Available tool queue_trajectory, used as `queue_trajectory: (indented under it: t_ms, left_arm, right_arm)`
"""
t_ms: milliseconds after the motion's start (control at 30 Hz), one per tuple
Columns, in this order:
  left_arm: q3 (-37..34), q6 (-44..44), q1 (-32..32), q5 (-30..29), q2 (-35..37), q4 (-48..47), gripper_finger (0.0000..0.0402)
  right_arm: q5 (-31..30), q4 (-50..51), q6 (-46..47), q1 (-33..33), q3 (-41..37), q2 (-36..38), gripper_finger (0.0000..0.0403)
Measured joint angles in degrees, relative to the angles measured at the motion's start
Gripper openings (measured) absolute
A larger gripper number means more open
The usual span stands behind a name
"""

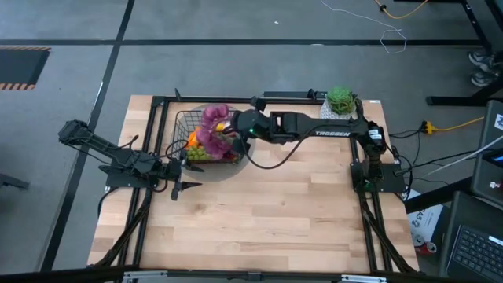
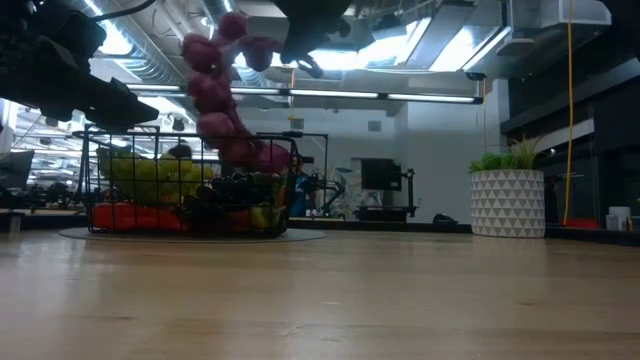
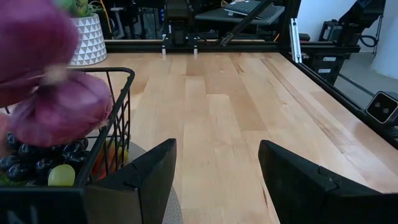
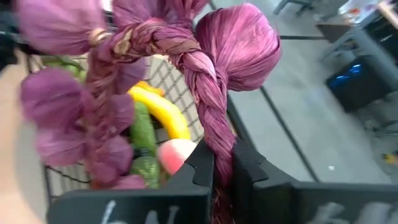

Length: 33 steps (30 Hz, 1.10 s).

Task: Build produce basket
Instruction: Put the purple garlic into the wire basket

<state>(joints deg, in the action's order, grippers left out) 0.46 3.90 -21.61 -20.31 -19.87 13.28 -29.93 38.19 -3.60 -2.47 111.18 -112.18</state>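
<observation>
You have bare surface (image 1: pixel 267 212) across the whole near half and centre, open for any pass. The basket (image 1: pixel 182 124) stands at the far left, already heaped with produce, and the purple string of bulbs (image 1: pixel 212 126) hangs over it, clamped in the right gripper (image 1: pixel 229 126); that arm stretches across the far side and blocks the way above the basket. The left gripper (image 1: pixel 179 189), its fingers spread, sits just beside the basket's near corner. The potted plant (image 1: pixel 339 101) occupies the far right edge.

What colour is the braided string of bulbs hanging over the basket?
Purple braided string of bulbs, clearest in the right wrist view.
</observation>
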Motion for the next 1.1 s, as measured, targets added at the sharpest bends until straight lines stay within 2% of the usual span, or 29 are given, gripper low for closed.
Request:
queue_trajectory:
  t_ms: [200, 400, 733, 1100]
  left_arm:
    - [0.0, 0.0, 0.0, 0.0, 0.0, 0.0, 0.0225]
    - [0.0, 0.0, 0.0, 0.0, 0.0, 0.0, 0.0225]
    - [0.0, 0.0, 0.0, 0.0, 0.0, 0.0, 0.0225]
    - [0.0, 0.0, 0.0, 0.0, 0.0, 0.0, 0.0225]
  right_arm:
    - [5.6, 0.1, 2.9, 0.0, 0.0, -0.2, 0.0015]
    - [5.6, -0.6, 3.6, 0.0, 0.1, -3.2, 0.0015]
    - [5.7, -9.8, 2.6, -0.7, 0.1, -9.9, 0.0015]
    - [7.1, -9.7, 1.8, -2.6, 0.0, -13.4, 0.0022]
